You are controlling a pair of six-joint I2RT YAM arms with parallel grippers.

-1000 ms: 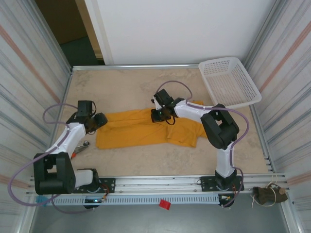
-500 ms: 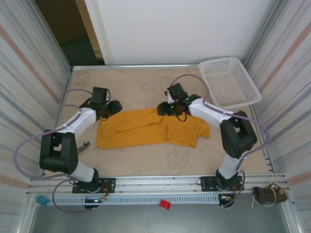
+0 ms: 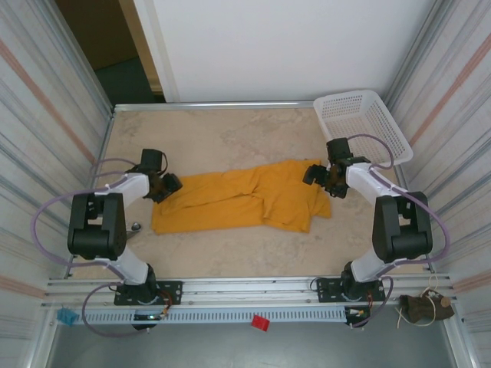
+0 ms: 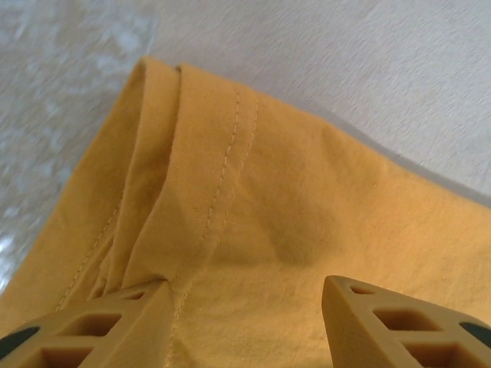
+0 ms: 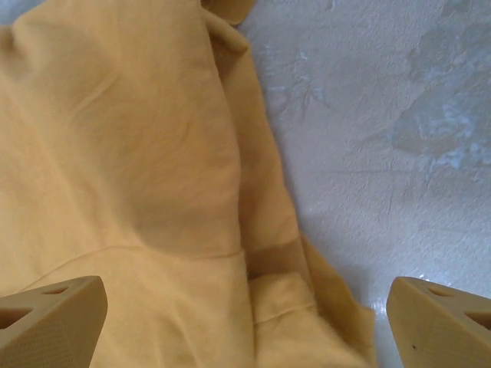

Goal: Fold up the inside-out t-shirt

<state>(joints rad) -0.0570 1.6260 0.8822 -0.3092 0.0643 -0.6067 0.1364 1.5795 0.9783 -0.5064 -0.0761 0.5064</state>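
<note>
Left fingers (image 4: 100,322) stand half apart and hold nothing, poised low over the left end of the mustard t-shirt (image 4: 291,230), where a double-stitched hem (image 4: 230,161) and a raised pleat of cloth run toward one tip. Right fingers (image 5: 46,314) gape wide, also empty, straddling the shirt's right edge, with one tip above yellow cloth and the other above the bare, mottled surface (image 5: 383,115)

Seen from above, the left fingers (image 3: 163,184) sit at the garment's far-left corner and the right fingers (image 3: 318,175) at its far-right corner. The t-shirt (image 3: 230,201) lies stretched left to right across the middle of the surface (image 3: 230,138), flat but rumpled, with overlapping layers toward its right end. A white basket (image 3: 360,130) waits at the far right corner, close beside the cloth

The folding looks barely begun, and the risks lie in the pinch. If the left fingers close where they hang, they may catch only the raised pleat or the top layer, so a lift would peel the shirt open instead of carrying its edge. On the right, a closing stroke that begins half over bare surface could sweep the loose flap into a bunch or miss it altogether. Uneven holds at the two ends would skew the shirt, and the creases already there would be pressed into any fold laid over them
</note>
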